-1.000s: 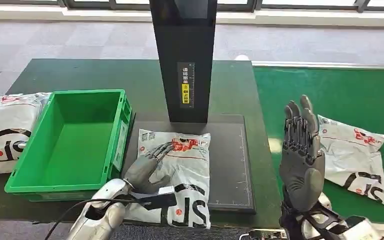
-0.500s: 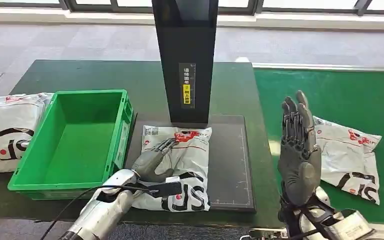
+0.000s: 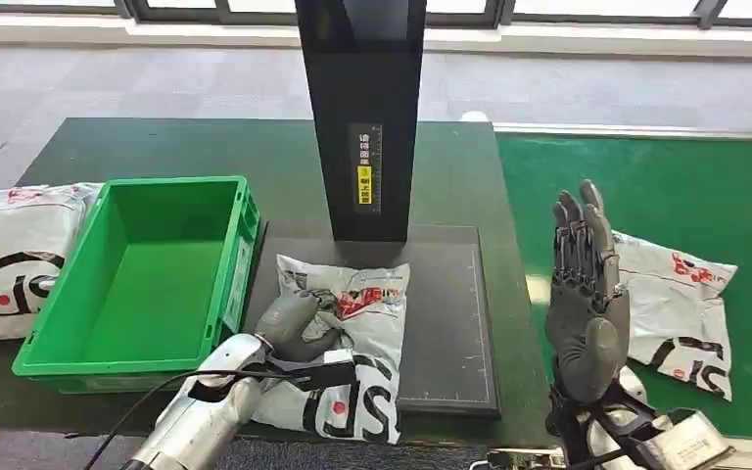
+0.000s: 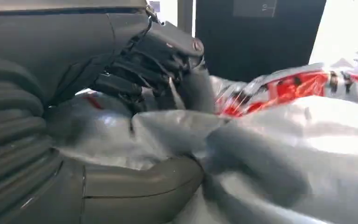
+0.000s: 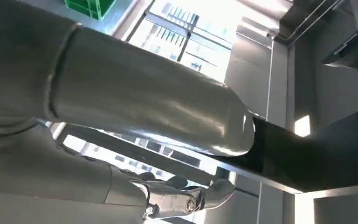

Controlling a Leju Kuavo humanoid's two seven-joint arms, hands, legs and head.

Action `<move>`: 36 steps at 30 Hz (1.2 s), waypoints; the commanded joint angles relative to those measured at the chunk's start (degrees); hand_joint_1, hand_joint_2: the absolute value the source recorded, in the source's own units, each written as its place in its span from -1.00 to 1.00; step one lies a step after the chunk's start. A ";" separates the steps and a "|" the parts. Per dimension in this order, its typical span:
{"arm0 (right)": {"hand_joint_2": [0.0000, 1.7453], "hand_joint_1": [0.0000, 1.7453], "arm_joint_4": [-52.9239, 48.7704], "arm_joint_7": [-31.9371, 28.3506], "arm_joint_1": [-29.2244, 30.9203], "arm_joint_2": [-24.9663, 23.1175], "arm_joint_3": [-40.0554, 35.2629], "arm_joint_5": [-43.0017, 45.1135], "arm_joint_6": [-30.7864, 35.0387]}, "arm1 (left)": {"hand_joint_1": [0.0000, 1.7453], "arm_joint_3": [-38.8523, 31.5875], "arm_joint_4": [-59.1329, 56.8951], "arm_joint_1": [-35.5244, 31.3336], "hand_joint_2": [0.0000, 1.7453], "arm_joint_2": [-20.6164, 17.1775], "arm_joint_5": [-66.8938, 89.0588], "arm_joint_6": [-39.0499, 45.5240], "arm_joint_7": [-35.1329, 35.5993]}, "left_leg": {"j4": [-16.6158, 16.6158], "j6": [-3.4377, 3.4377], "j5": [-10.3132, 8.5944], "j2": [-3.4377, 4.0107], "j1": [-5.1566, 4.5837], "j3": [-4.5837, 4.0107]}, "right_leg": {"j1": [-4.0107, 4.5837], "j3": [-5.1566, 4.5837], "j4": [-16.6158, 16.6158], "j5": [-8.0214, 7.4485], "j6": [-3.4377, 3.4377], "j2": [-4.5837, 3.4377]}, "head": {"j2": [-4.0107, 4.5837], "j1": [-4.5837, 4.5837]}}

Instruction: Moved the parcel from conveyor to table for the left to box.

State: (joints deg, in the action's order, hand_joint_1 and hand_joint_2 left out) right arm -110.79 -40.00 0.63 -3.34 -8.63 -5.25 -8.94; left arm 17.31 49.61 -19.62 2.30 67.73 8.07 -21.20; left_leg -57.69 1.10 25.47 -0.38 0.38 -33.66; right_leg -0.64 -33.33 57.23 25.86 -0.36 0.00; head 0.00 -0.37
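Note:
A white plastic parcel [image 3: 357, 348] with red and black print lies on the dark mat [image 3: 450, 323] in front of the black post. My left hand [image 3: 294, 325] grips its left side, fingers curled into the crumpled plastic [image 4: 261, 140], thumb [image 4: 144, 184] under a fold. The green box [image 3: 142, 274] stands just left of it, with nothing inside. My right hand [image 3: 586, 294] is raised upright between the table and the green conveyor [image 3: 666, 186], fingers straight and holding nothing. A second parcel [image 3: 681, 308] lies on the conveyor right behind that hand.
The black post [image 3: 364, 117] rises at the mat's far edge, close behind the gripped parcel. A third white parcel [image 3: 5, 255] lies on the table left of the box. The dark green table [image 3: 157, 147] stretches back beyond the box.
My left hand's fingers went from lying flat on the parcel to curling into it, bunching the plastic. The conveyor parcel shifted slightly toward the left. My right hand stayed raised.

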 commanded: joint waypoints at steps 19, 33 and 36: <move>-1.00 -1.00 0.69 0.00 -0.80 4.09 -7.99 -0.13 4.51 | 1.00 -4.48 -1.44 0.61 1.00 9.30 -10.23 23.48 -11.70 | 0.15 -0.05 0.01 0.02 0.00 -0.08 | 0.02 -0.07 -0.21 -0.02 0.02 0.01 | 0.00 0.02; -1.00 -1.00 -0.01 0.00 -1.10 4.41 -8.06 0.68 4.56 | 1.00 -6.70 2.26 0.43 1.00 8.69 -11.17 25.93 -9.98 | 0.04 -0.03 0.03 0.03 0.00 -0.23 | 0.01 -0.24 -0.07 0.00 0.02 -0.02 | 0.00 0.02; -1.00 -1.00 -0.05 0.00 -1.12 4.41 -8.07 0.66 4.58 | 1.00 -6.87 2.47 0.39 1.00 8.61 -11.07 26.36 -9.72 | 0.02 -0.02 0.04 0.07 0.02 -0.26 | 0.03 -0.27 -0.06 -0.01 0.02 -0.05 | 0.00 0.02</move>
State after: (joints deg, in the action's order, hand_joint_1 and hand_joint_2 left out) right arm -110.86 -40.02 -0.78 -0.85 -14.56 -4.87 -4.81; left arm 13.97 52.74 -17.82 10.80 56.92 32.52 -31.89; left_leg -57.70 1.10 25.50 -0.38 0.38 -33.94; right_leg -0.64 -33.62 57.23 25.88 -0.35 -0.01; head 0.00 -0.35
